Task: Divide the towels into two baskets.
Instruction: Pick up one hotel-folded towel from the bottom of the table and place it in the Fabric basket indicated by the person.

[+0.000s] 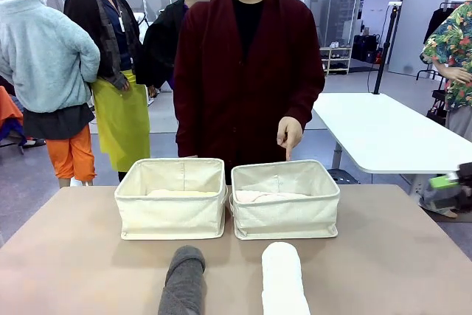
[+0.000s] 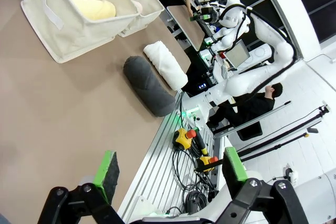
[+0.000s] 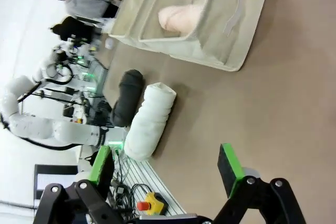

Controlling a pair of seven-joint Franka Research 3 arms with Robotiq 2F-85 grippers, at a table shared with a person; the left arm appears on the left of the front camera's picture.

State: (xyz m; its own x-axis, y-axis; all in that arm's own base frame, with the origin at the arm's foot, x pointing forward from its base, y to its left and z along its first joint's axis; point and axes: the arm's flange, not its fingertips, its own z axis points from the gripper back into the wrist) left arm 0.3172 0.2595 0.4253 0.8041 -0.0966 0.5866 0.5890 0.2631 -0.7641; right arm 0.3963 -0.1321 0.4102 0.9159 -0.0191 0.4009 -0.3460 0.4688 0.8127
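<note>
Two cream canvas baskets stand side by side mid-table: the left basket (image 1: pixel 171 198) holds a pale yellow towel (image 2: pixel 94 9), the right basket (image 1: pixel 286 199) holds a pale pink towel (image 3: pixel 179 18). A dark grey towel roll (image 1: pixel 183 281) and a white towel roll (image 1: pixel 284 280) lie on the table at the near edge, in front of the baskets. My left gripper (image 2: pixel 170 174) is open above the table's near left edge with nothing between its fingers. Just as bare, my right gripper (image 3: pixel 167 163) hangs open over the table to the right of the white roll.
A person in a dark red cardigan stands behind the baskets, one hand (image 1: pixel 288 135) pointing down at the right basket. Bare brown table (image 1: pixel 74 256) lies left and right of the rolls. A white table (image 1: pixel 383 134) stands behind at right.
</note>
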